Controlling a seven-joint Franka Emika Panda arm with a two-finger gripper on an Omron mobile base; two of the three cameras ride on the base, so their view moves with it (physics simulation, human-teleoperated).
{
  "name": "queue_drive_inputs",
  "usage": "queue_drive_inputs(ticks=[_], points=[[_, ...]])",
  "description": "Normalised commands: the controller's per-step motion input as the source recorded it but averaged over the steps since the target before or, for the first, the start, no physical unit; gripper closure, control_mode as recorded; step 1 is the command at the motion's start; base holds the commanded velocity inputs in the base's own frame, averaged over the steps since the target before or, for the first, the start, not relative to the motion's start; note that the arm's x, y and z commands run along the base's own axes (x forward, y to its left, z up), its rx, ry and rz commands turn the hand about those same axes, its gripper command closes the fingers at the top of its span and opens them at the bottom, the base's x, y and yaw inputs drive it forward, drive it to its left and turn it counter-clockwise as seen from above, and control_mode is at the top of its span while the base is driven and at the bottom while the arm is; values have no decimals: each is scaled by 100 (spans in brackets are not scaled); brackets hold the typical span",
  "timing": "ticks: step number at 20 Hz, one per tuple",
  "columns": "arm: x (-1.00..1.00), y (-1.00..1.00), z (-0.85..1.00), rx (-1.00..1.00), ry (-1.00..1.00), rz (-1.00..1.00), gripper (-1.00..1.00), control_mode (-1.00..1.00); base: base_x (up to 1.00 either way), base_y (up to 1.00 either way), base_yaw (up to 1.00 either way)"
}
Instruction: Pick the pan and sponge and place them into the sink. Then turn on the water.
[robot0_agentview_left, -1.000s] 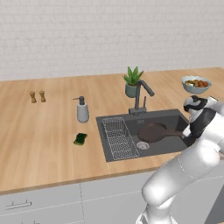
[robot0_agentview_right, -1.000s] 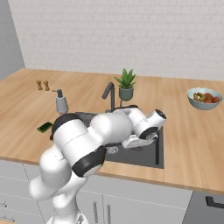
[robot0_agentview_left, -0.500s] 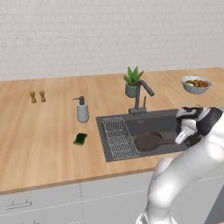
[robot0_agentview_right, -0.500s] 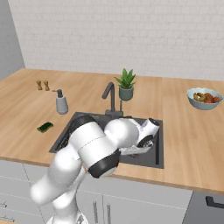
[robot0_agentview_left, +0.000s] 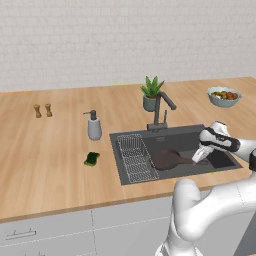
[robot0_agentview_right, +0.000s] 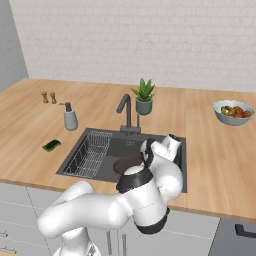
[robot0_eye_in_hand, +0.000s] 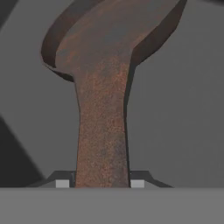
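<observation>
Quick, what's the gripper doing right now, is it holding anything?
Gripper: fingers closed on the pan handle, holding it in the sink.

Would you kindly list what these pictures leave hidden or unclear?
- Gripper fingertips, hand view: cut off by the bottom edge; contact with the pan handle is unclear.
- Pan, right base view: partly covered by the arm.
- Sink drain, left base view: hidden beneath the pan.
- Sponge: too small to tell its dark side.

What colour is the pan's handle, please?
The pan's handle is a mottled rusty brown, clearest in the hand view.
</observation>
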Motion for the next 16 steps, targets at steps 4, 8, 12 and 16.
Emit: queue_drive_inputs(ticks=[4, 8, 12, 16], points=[[93, 0, -45, 0, 9, 3, 100, -100, 0, 0, 0], [90, 0, -62, 0, 13, 2, 100, -100, 0, 0, 0], [83, 1, -73, -1, 17, 1, 100, -100, 0, 0, 0], [46, 16, -59, -5, 12, 0, -100, -100, 0, 0, 0]])
